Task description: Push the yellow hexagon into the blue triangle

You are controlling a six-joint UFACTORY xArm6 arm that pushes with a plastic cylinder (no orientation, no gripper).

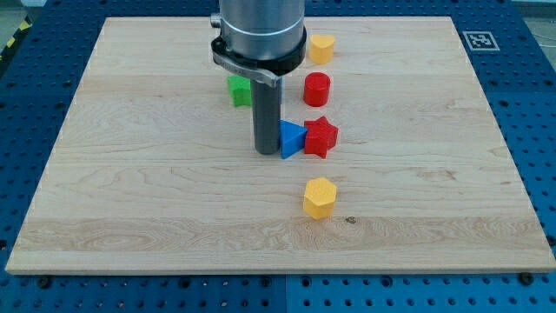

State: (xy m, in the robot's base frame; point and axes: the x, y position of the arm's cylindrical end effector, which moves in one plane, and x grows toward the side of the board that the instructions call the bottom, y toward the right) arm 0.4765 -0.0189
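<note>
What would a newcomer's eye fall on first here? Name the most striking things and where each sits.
First, the arm's dark rod near the board's middle, my tip resting just to the view's left of the blue triangle, which touches a red star on its right. Next, the yellow hexagon sitting alone below that pair, towards the view's bottom. Above them sit a red cylinder, another yellow block near the top edge, and a green block partly hidden behind the arm.

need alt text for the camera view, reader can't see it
My tip sits on a wooden board, just left of a blue triangle that touches a red star. A yellow hexagon lies apart below them; a red cylinder, a green block and another yellow block lie above.
</note>
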